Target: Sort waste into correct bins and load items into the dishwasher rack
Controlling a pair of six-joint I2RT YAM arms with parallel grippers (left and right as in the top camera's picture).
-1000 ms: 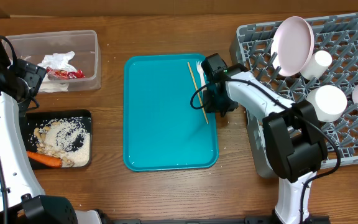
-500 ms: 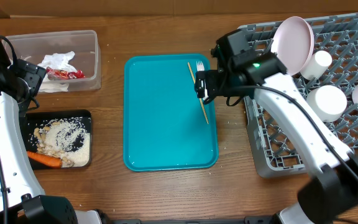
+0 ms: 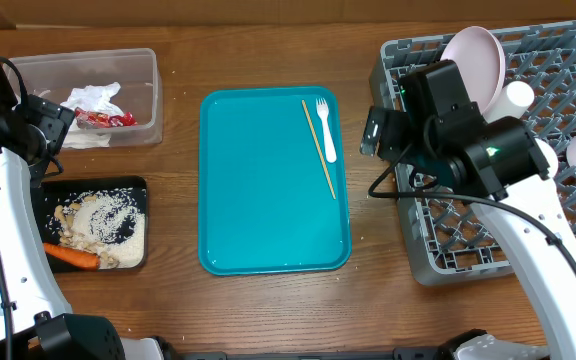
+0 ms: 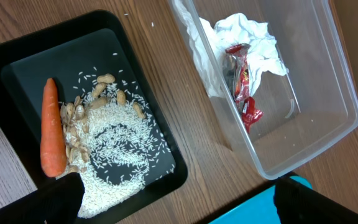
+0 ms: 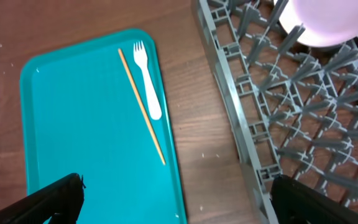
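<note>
- Fork [image 3: 324,130] hasn't moved. It lies flat on the teal tray [image 3: 258,210] near its right edge, tines toward the far side, with the thin stick [image 3: 319,148] just beside it on the left.
- Change: a second ago your right arm [image 3: 488,160] was down on that pair. It has now pulled back over the left edge of the dishwasher rack [image 3: 418,262], right jaws spread wide with nothing in them.
- I read that as a missed pick, so you need another go at the fork. The stick isn't loaded either.
- Rack already holds the plate [image 3: 471,60], cup [image 3: 516,100] and two bowls [image 3: 528,160].
- Left jaws are also wide and empty, hanging over the gap between the clear tub [image 3: 151,90] and black tray [image 3: 140,186]. Waste looks sorted.
- Worktop [image 3: 268,310] is brown wood grain. The room barely shows, just a pale strip at the far edge.
</note>
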